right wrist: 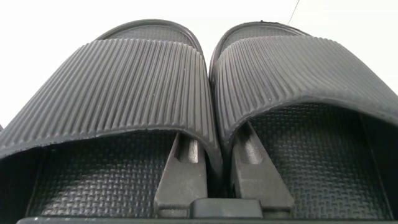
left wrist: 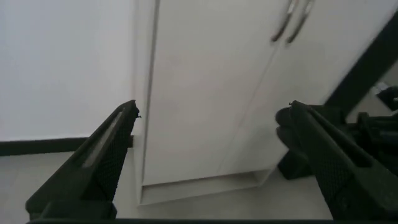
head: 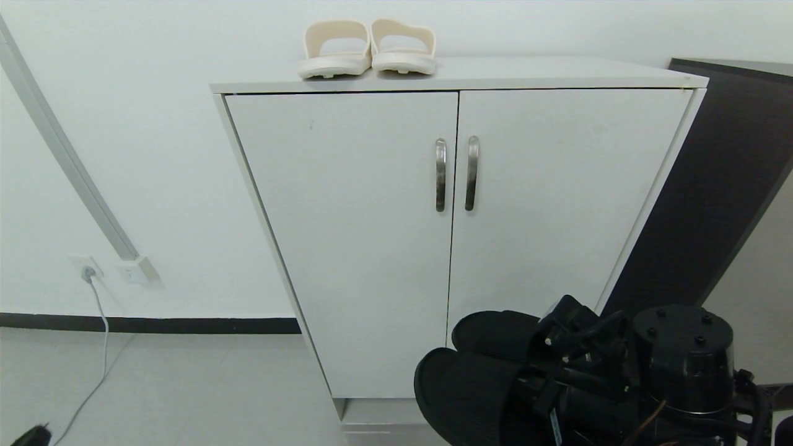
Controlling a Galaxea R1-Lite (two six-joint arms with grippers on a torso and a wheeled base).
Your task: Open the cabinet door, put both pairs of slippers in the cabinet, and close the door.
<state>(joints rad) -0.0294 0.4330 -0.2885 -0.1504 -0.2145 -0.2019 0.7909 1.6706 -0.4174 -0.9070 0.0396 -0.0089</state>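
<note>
Status: task at its start, by my reading. The cabinet stands with both doors flush shut, and the two metal handles side by side at the centre seam are untouched. The cream slippers sit as a pair on the cabinet top, near its front edge, left of the middle, toes toward the wall. The black slippers are off the floor, low in front of the right-hand door. The right jaws are pinching them, one finger under each strap, pressing the two inner side walls together. The left jaws are spread with nothing between them, low near the floor and looking toward the cabinet's left lower corner. Left to do, all of it: open a door, likely a job for the free left arm, then place the black pair, fetch and place the cream pair, and close up. Room: plain white wall, pale grey floor, a black skirting strip, a wall socket with a cable trailing down, a slanting grey conduit, and a dark panel just beside the cabinet's right side.
</note>
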